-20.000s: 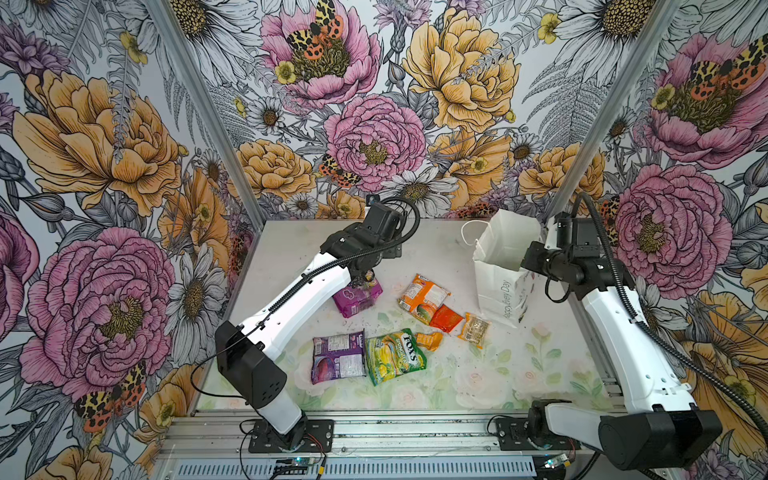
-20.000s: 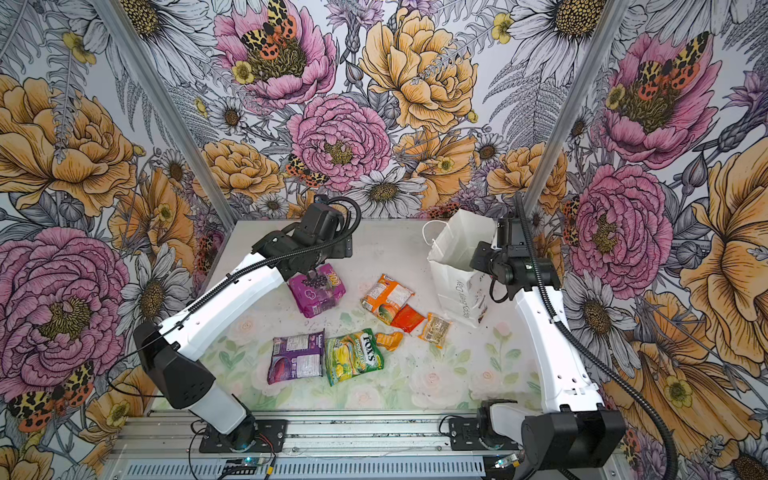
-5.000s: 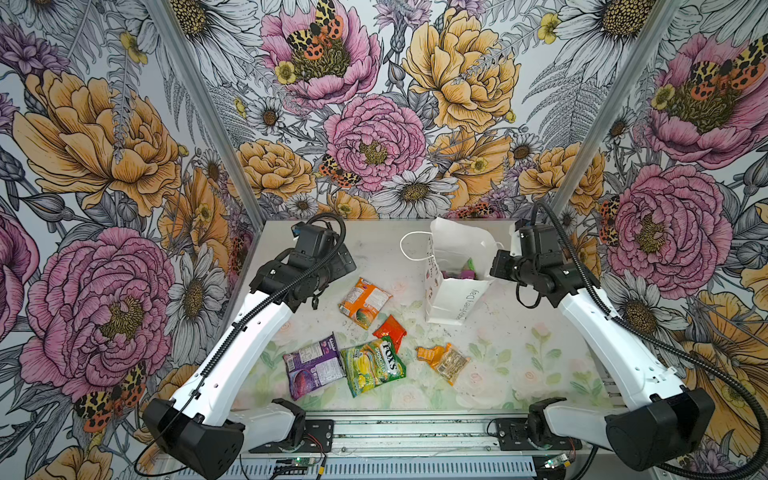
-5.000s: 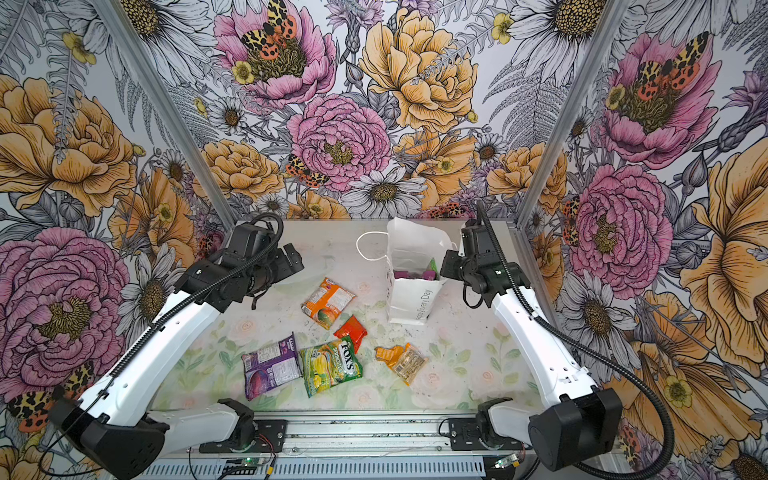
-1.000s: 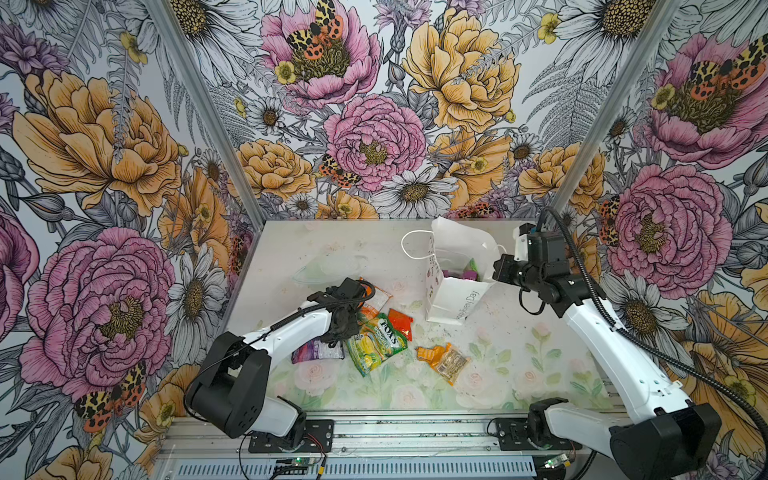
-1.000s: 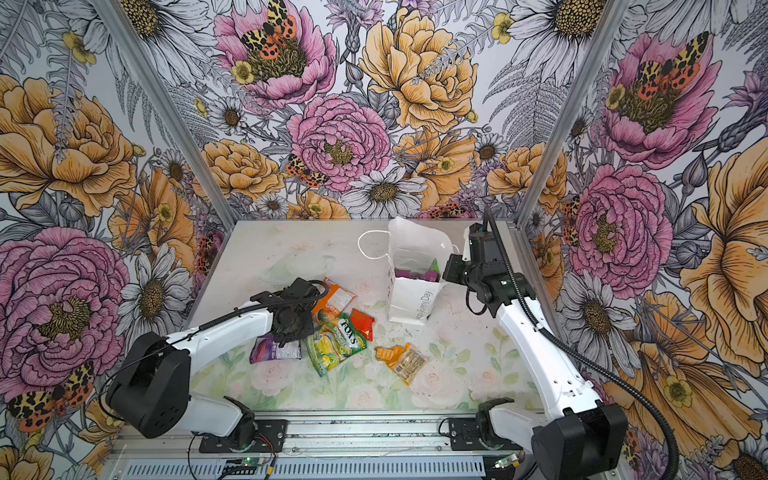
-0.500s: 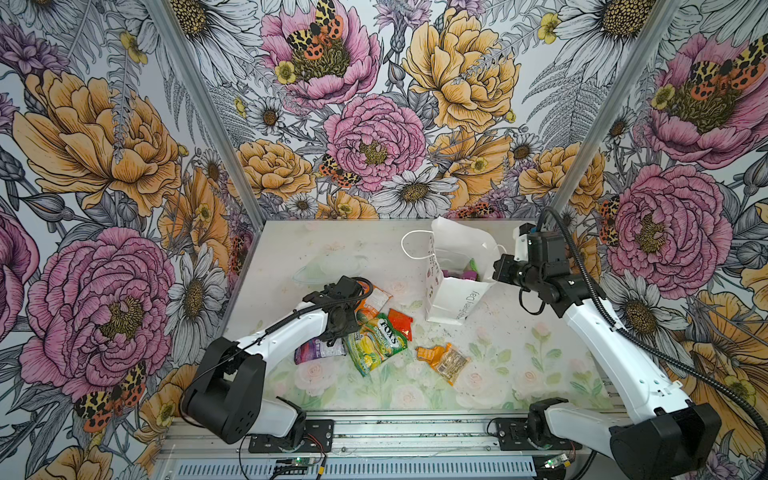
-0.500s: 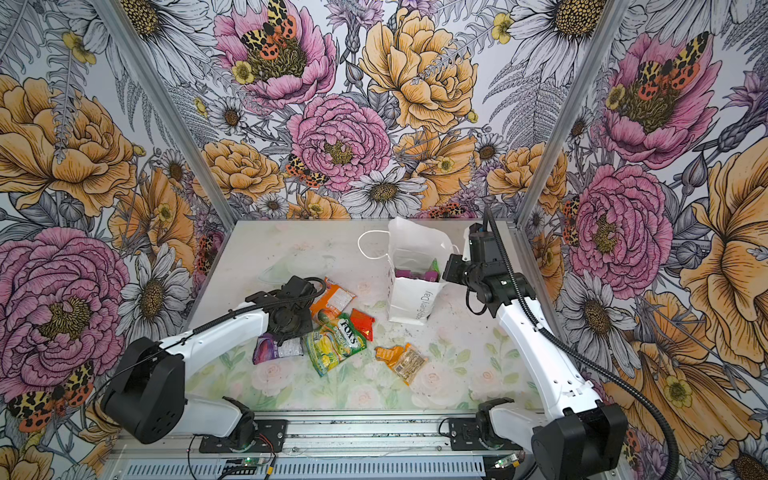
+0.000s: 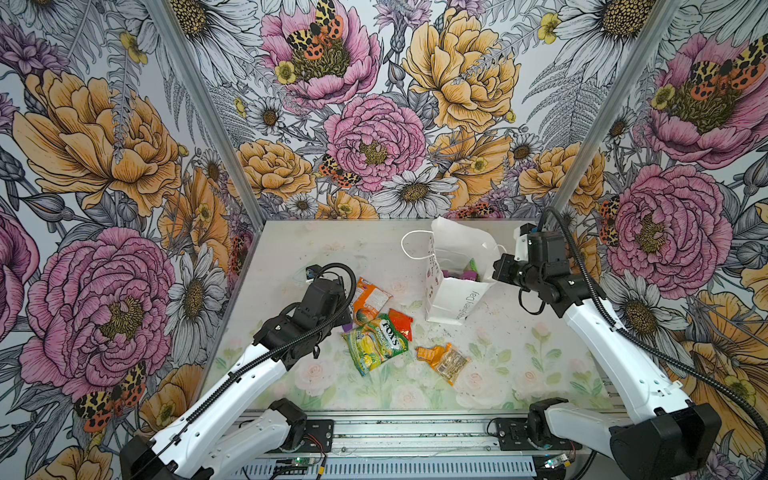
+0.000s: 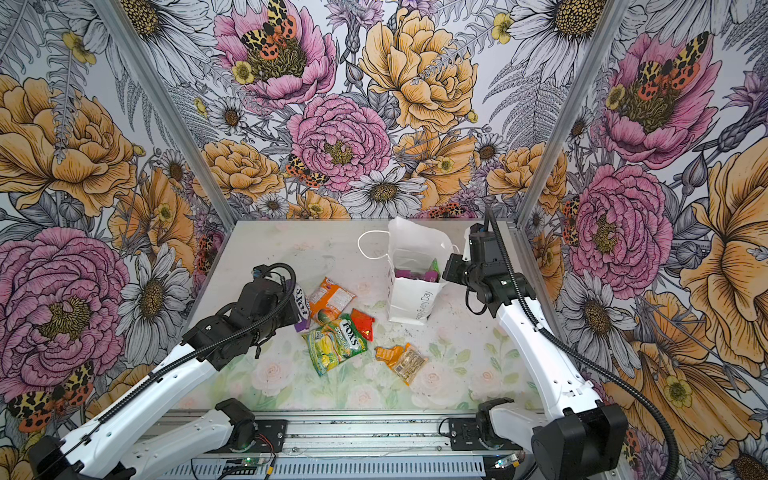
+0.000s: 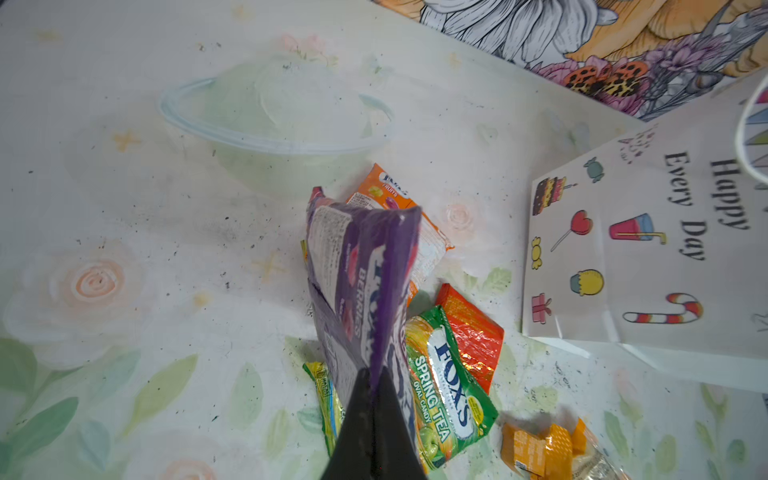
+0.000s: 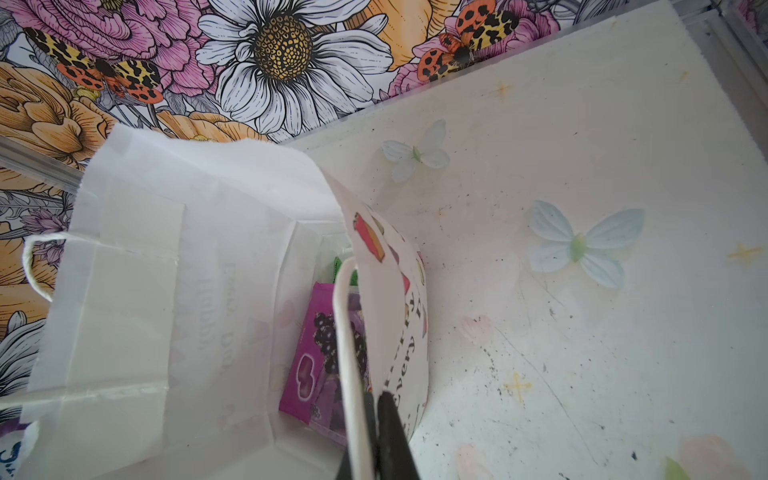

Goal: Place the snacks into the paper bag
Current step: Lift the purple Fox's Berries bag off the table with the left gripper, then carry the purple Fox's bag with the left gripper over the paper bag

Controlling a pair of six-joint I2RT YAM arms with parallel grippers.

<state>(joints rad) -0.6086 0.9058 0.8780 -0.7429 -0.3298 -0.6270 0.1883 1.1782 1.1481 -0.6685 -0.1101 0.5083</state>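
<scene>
Left of centre in a top view, closed left end effector (image 11: 372, 384) pinches purple packet (image 10: 302, 305). Mid-right, right end effector (image 12: 376, 401) clamps paper bag (image 10: 409, 299) rim. Packet likely light, floppy, slick; edge-seam hold suits.

left gripper (image 11: 371, 376) clamped closed, elbow bent, right gripper (image 12: 376, 399) clamped closed, arm stretched forward

Bright, even, diffuse light fills both top views; the pale flower-printed tabletop (image 9: 540, 365) carries only faint, soft shadows. In the left wrist view the small red-orange foil packet (image 11: 473, 332) throws sharp glints, the crinkly purple packet (image 11: 365, 282) close to the lens is soft, and the far pale tabletop print looks hazy. The right gripper (image 12: 376, 399), nearest its wrist lens, is blurred. Grey metal corner posts (image 9: 208, 110) splay outward in both top views: wide-angle distortion.
</scene>
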